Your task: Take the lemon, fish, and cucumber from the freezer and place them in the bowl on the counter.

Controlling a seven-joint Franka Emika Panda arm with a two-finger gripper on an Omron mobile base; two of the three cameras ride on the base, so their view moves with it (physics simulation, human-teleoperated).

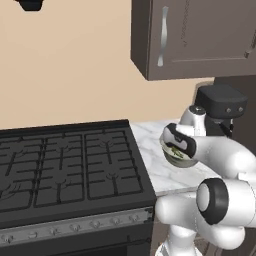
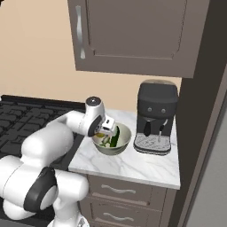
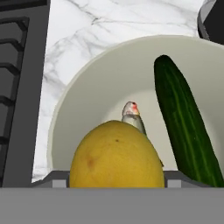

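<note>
Yellow, green and grey over white marble

The lemon [image 3: 117,155] is yellow-orange with faint brown specks; the cucumber [image 3: 183,122] is dark green with paler lengthwise streaks. The fish [image 3: 132,114] is silvery grey with a red spot at its head. The bowl [image 3: 100,83] is pale olive-beige and glossy inside. The bench [image 2: 133,166] is white marble veined grey, the gas stove [image 1: 65,165] black, the coffee machine [image 2: 156,116] black, the wall cupboard [image 2: 133,33] grey-brown with a silver handle.

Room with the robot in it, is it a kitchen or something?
Yes, it looks like a kitchen. There is a black gas stove, a marble counter with a coffee machine on it, and a bowl holding a cucumber.
</note>
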